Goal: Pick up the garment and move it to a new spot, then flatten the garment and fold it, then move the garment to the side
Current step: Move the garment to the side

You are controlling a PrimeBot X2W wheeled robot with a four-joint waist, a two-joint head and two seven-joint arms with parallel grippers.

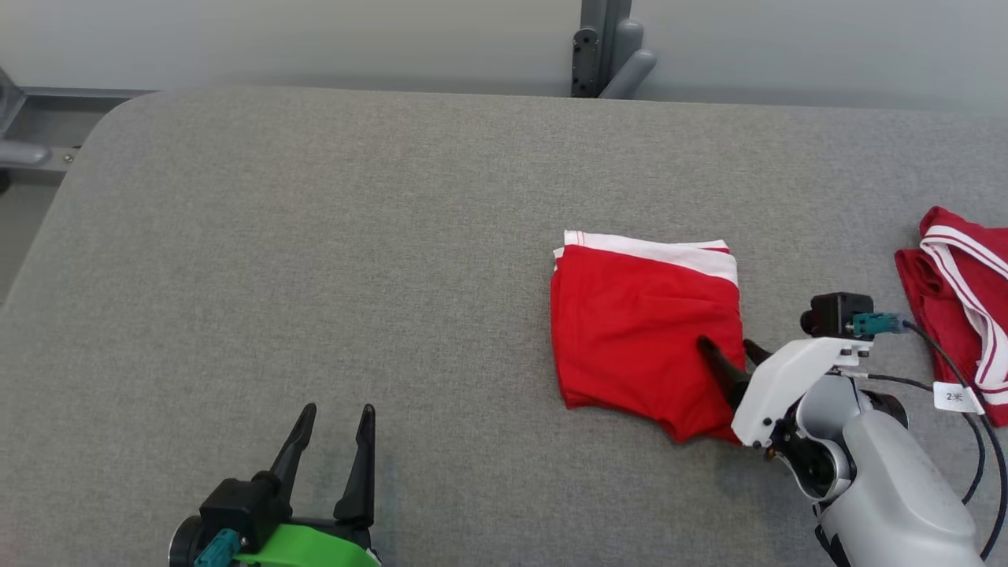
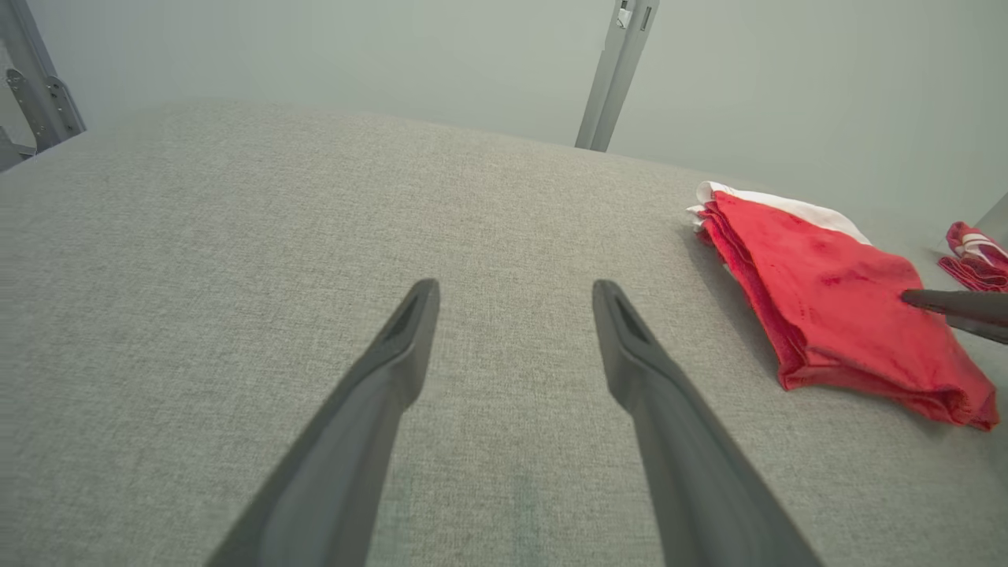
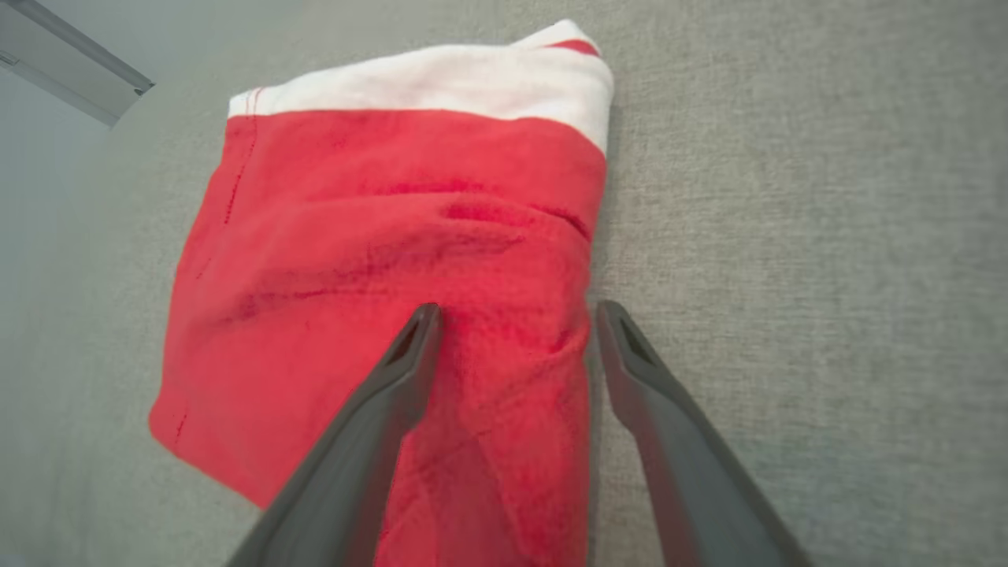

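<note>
Grey fabric-covered table (image 1: pixel 315 236) was observed before a pale wall (image 1: pixel 315 39). The red garment (image 1: pixel 638 331) was found folded into a compact rectangle right of centre, its white band (image 1: pixel 669 256) turned to the far side, which suggested the folding was finished and only the move aside was left. The right gripper (image 1: pixel 725 342) was set low at the garment's near right edge, jaws wide apart and gripping nothing; one finger was seen over the cloth and the other over bare table, a stance judged suited to pinching that edge. The left gripper (image 1: pixel 339 408) was placed well apart from the garment, open and empty. A second red garment (image 1: pixel 961 291) was noted at the right margin
</note>
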